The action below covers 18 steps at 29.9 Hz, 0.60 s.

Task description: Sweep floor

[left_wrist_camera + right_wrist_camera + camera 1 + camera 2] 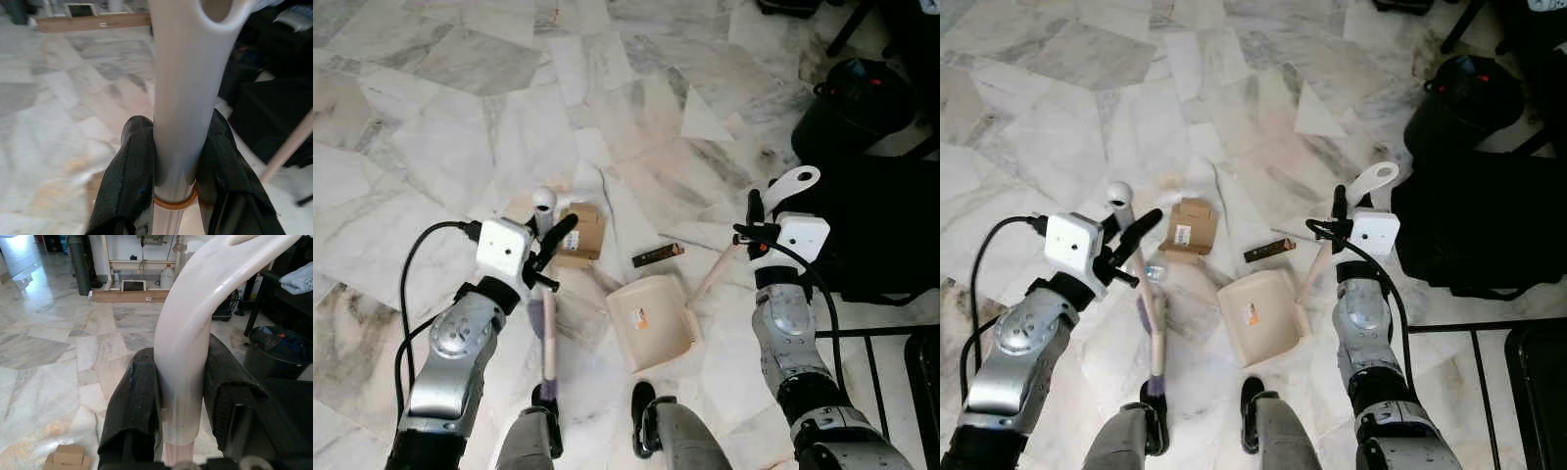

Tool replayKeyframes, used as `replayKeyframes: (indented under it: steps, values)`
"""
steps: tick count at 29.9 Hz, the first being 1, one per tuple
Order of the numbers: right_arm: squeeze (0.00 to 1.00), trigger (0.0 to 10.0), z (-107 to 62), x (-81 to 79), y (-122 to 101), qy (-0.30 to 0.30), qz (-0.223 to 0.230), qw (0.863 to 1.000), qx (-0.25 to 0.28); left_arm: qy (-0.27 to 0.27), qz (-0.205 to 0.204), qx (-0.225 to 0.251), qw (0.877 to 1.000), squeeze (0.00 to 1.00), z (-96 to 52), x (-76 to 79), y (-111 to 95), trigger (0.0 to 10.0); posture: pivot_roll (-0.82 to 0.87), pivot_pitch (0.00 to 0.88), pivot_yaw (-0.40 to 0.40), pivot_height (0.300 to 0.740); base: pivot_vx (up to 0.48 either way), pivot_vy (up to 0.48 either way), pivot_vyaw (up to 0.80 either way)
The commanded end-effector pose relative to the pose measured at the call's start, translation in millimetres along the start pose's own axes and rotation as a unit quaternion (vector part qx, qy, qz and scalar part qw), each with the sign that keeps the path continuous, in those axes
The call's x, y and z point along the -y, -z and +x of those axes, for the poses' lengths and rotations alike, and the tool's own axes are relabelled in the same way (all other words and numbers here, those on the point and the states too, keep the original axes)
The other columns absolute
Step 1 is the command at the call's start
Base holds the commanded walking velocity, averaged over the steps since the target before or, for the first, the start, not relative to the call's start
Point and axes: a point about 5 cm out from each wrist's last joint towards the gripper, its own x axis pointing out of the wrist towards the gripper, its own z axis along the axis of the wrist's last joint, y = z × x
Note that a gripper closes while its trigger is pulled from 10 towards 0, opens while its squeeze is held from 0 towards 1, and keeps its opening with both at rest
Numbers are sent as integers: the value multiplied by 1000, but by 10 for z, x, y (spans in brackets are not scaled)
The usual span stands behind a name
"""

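The sweeping looks barely begun, judging from how things lie: the litter is loose on the marble floor [431, 127] and none of it is in the dustpan [651, 321]. Both tools are in hand, so what is left is to brush the pieces into the pan and carry them off.

Counted from largest to smallest. One floor, pale veined slabs. One black bin [862, 103] at the robot's right, well apart from the litter, beside a dark bag or cloth [891, 235]. Two arms. One dustpan, cream, its mouth resting on the floor just in front of the robot's feet. One broom [548, 338], its pale stick rising from a purple-tinged head near the left foot. One brown cardboard box [584, 233] just beyond the broom top. One crumpled clear wrapper [1157, 272] beside the stick, hard to make out. One small dark bar-shaped packet [658, 256] between box and pan.

The left gripper [176, 166] is clamped on the broom stick near its top, one finger on each side. The right gripper [181, 406] is clamped on the dustpan's handle [795, 186], below its looped end, so the pan hangs down and toward the middle.
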Motion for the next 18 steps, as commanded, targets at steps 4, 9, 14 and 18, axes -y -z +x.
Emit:
replayKeyframes:
  steps: [4, 9, 14, 18]
  values:
    - [0, 10000, -267, 24, 331, 6, -10, 996, -84, 35, -49, -11, 998, 0, -35, 112, 58, 10000, -4, 466, -92, 740, 0, 0, 0]
    - [0, 10000, -284, 24, 356, 11, -10, 995, -94, 35, -84, -4, 996, 0, -10, 96, 10, 10000, 0, 457, -93, 740, 0, 0, 0]
    - [0, 10000, -245, 11, 338, 11, -9, 995, -94, 20, -133, 16, 991, 0, 21, 94, -21, 10000, 3, 438, -91, 740, 0, 0, 0]
    - [0, 10000, -245, 11, 338, 11, -9, 995, -94, 20, -133, 16, 991, 0, 21, 94, -21, 10000, 3, 438, -91, 740, 0, 0, 0]
